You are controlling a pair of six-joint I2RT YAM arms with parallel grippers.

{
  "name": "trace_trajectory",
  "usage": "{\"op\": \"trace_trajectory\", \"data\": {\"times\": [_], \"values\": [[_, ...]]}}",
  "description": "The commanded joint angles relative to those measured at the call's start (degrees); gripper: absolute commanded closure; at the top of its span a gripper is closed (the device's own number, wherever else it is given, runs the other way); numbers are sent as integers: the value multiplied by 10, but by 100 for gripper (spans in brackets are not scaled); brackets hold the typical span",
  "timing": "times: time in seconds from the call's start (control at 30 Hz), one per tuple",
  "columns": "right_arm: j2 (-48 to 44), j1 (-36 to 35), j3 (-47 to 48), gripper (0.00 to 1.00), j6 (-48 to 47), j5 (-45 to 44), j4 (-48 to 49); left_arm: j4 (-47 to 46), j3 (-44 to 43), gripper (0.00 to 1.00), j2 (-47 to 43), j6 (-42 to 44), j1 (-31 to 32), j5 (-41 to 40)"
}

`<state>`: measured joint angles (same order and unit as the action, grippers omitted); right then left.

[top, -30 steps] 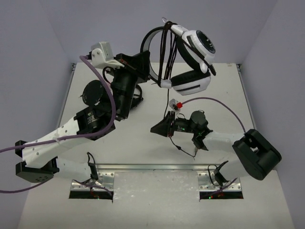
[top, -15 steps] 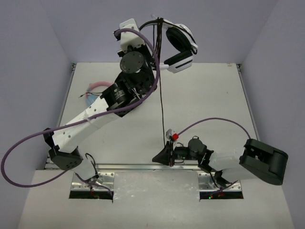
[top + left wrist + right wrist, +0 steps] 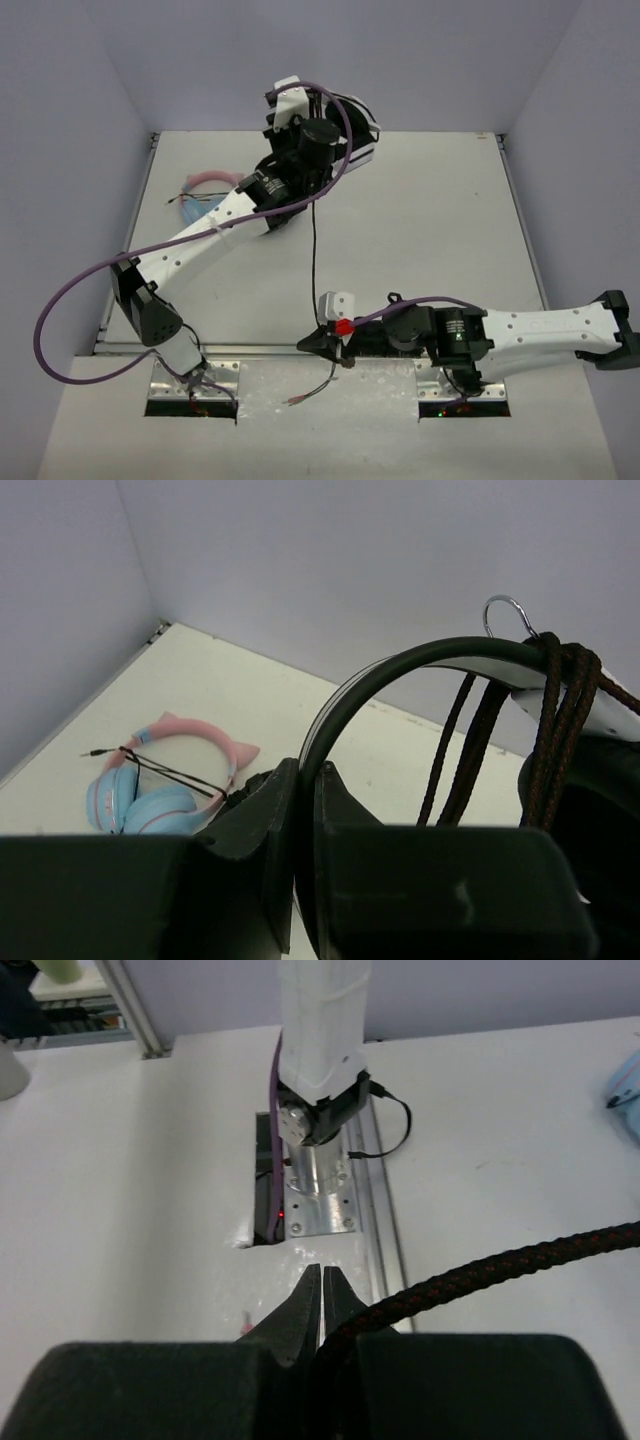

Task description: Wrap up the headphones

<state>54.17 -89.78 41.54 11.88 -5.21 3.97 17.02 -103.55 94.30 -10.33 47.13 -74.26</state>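
The right gripper (image 3: pixel 318 1305) is pinched fully shut on the thin black cable (image 3: pixel 500 1258), high up toward the table's near edge. The cable's loose end (image 3: pixel 312 390) trails just past it. From the fingertips the cable runs straight across the table (image 3: pixel 430 220) to the headphones (image 3: pixel 362 128). The left gripper (image 3: pixel 305 780) holds these off the surface at the far edge, clamped shut on the headband (image 3: pixel 420 658), with several cable turns looped over the band. The pink-and-blue cat-ear pair (image 3: pixel 165 780) lies to the left, well apart.
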Motion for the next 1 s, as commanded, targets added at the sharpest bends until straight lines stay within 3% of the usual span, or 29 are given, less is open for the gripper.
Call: {"op": "trace_trajectory", "data": {"times": [0.0,0.17,0.23,0.3,0.43,0.53,0.7,0.97], "values": [[-1,-57,99,99,-71,-105,-198,13,76,100,-54,-158,-11,21],[-14,-57,235,99,-154,-228,-296,-126,340,100,-144,-143,-11,91],[23,-49,322,99,-188,-301,-360,-276,470,99,-167,-59,-4,171],[54,-27,379,99,-233,-319,-422,-373,534,100,-178,-28,21,215],[92,129,464,99,-258,-270,-474,-569,721,100,-199,36,82,316],[114,234,453,99,-280,-235,-483,-633,795,100,-231,35,109,376],[111,368,379,99,-275,-169,-418,-637,883,99,-336,-12,119,431],[124,502,246,99,-277,-121,-304,-365,823,99,-517,-79,124,464]]}}
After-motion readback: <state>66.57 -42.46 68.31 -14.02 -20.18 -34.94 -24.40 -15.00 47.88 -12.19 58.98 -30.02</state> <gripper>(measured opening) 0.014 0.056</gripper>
